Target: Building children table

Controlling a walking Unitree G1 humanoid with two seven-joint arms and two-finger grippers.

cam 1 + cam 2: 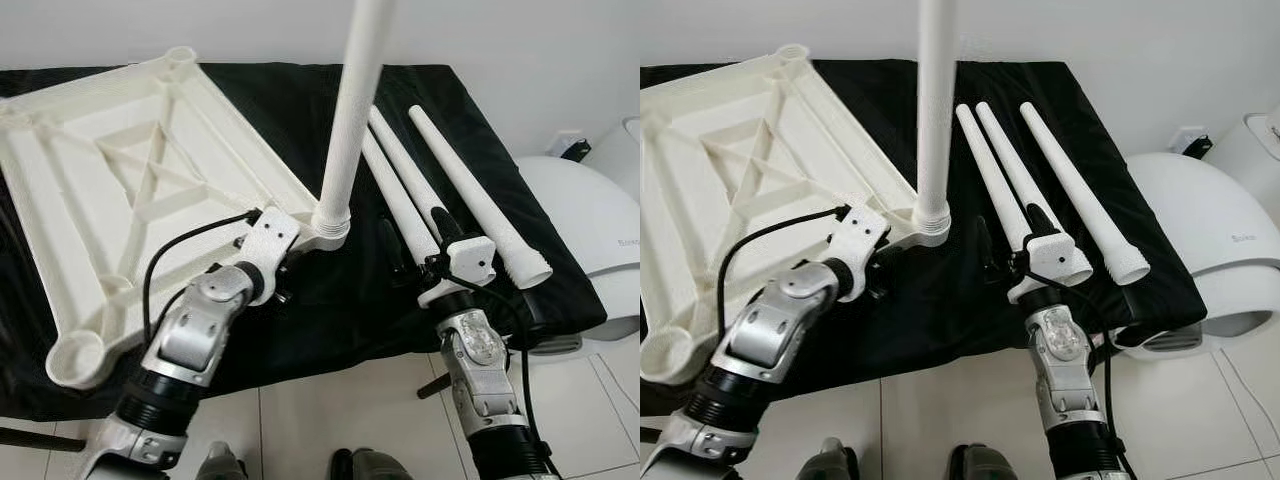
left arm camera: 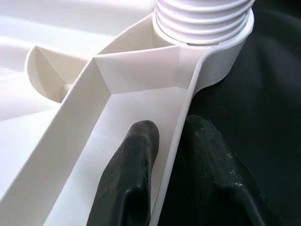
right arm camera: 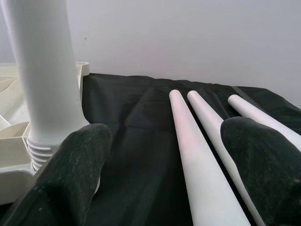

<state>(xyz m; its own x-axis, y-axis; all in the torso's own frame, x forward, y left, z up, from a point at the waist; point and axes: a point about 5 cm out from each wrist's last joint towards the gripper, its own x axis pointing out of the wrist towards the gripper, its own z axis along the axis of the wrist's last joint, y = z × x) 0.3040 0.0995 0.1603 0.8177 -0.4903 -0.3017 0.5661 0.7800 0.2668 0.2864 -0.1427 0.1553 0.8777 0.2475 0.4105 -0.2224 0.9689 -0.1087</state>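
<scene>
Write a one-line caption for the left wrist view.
Left gripper pinches the tabletop's rim beside the corner socket holding a screwed-in leg.

A black cloth (image 1: 300,320) covers the work surface and hangs over its front edge. Behind the cloth rises a plain white wall (image 1: 520,50). To the right of the cloth sits a rounded white appliance (image 1: 585,240) with a dark vent low on its front. A wall socket (image 1: 568,143) shows just behind the appliance. Pale floor tiles (image 1: 350,410) lie below the cloth's front edge.
</scene>
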